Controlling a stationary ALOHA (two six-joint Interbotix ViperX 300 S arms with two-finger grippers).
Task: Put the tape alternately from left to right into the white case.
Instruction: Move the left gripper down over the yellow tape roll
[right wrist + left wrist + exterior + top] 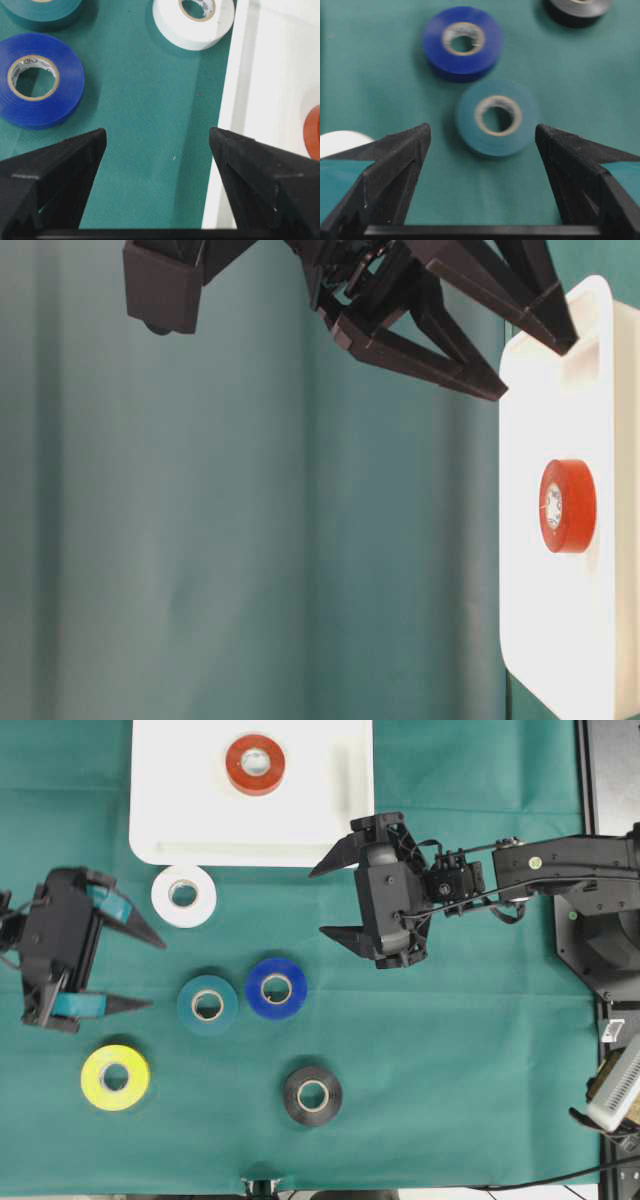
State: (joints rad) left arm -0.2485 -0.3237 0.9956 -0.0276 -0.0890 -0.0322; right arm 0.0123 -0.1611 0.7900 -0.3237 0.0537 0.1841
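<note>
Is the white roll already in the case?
No, the white roll lies on the green cloth just outside the white case, which holds only the red-orange roll.

I see the green cloth-covered table (480, 1100) carrying the white case (160, 820) plus white (184, 896), teal (207, 1006), blue (276, 988), yellow (115, 1077) and black (312, 1095) tape rolls.

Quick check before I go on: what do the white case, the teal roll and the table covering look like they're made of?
White case: probably plastic, smooth with a slight sheen, moulded rounded corners and a raised rim. Teal roll: looks like vinyl tape, smooth satin face, wound on a pale core that seems to be cardboard. Table covering: green woven fabric; a fine weave shows in the right wrist view.
</note>
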